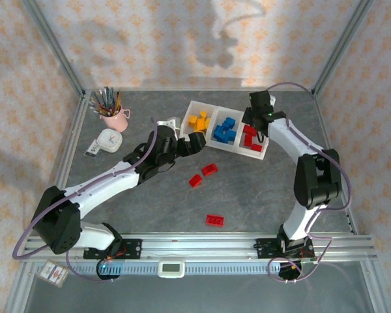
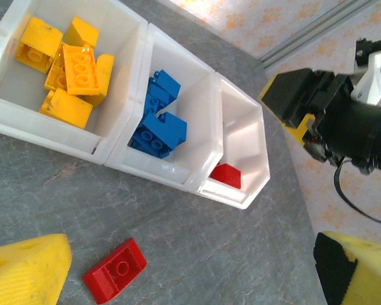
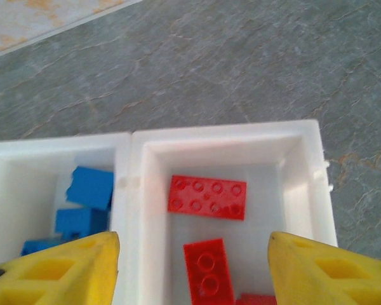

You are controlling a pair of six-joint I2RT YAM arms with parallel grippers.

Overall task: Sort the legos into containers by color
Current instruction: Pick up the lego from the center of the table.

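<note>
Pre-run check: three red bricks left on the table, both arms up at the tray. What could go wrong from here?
1. The left end effector and right end effector both hang at the white tray; either reaching across might strike the other.
2. The right fingers sit over the red compartment walls; descending could catch one and shove the tray.
3. Two red bricks lie close together; grabbing one may nudge the other.
</note>
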